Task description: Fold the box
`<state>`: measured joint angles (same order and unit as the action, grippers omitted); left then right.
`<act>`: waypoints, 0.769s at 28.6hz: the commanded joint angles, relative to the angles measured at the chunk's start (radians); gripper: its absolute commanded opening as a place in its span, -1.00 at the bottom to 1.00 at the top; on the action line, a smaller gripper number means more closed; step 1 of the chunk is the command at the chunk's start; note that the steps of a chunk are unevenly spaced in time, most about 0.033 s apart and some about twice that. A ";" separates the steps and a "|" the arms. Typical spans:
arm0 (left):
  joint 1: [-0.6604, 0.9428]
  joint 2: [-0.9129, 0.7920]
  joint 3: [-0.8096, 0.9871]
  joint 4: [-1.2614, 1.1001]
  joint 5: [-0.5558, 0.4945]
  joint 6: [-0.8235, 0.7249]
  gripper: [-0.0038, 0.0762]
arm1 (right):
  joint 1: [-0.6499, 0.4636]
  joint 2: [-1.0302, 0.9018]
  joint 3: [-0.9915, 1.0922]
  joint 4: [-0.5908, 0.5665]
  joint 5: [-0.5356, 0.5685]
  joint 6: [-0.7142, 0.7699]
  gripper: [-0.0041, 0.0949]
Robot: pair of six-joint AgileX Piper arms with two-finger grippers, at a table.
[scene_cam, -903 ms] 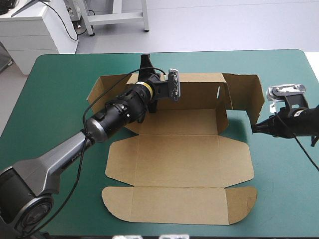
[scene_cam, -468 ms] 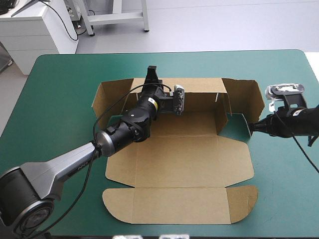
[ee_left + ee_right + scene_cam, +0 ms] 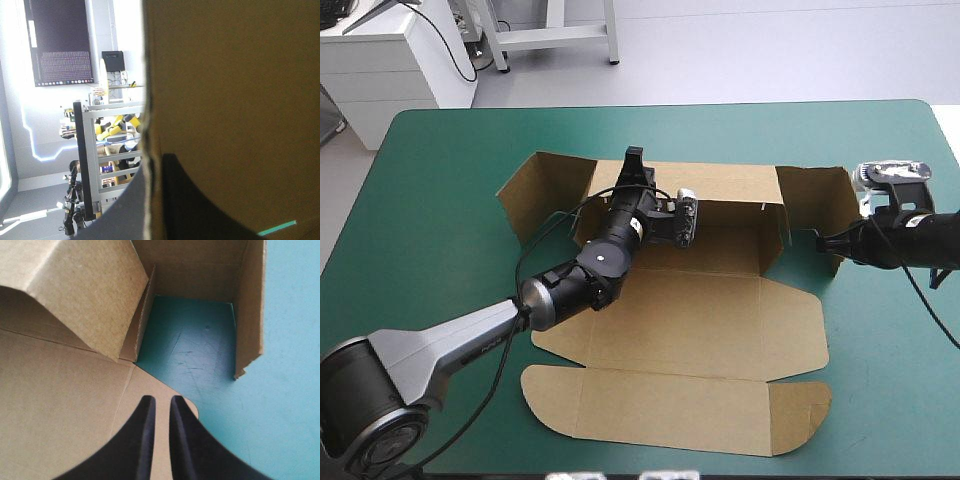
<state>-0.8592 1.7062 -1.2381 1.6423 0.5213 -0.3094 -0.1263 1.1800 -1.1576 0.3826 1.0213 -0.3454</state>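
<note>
The brown box [image 3: 690, 330] lies mostly flat on the teal-green cover, its back wall [image 3: 730, 190] raised. My left gripper [image 3: 635, 160] reaches over that wall's top edge near its left end. In the left wrist view the left gripper [image 3: 152, 162] is shut on the board edge [image 3: 149, 125], one black finger on each side. My right gripper [image 3: 825, 240] points at the raised right end flap [image 3: 815, 205] from the right. In the right wrist view the right gripper [image 3: 161, 402] is slightly open over the flat board [image 3: 60, 410], with nothing between its fingers and the upright flap [image 3: 248, 305] ahead of it.
The left end flap [image 3: 545, 190] stands splayed outward at the back left. The front lid panel [image 3: 670, 410] with rounded corners reaches close to the table's near edge. Bare teal-green cover [image 3: 440, 160] surrounds the box on all sides.
My left gripper moved slightly, keeping hold of the back wall's top edge. The left end flap swung outward. The right gripper rose slightly toward the right end flap, and the whole sheet shifted a little.
</note>
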 commanded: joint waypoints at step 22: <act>-0.007 -0.049 0.024 0.146 0.050 -0.199 -0.92 | -0.005 0.296 -0.507 0.057 0.007 0.043 -0.74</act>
<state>-0.8612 1.7033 -1.1979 1.7371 0.5388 -0.4889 -0.1263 1.4440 -1.5501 0.4135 1.0385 -0.3009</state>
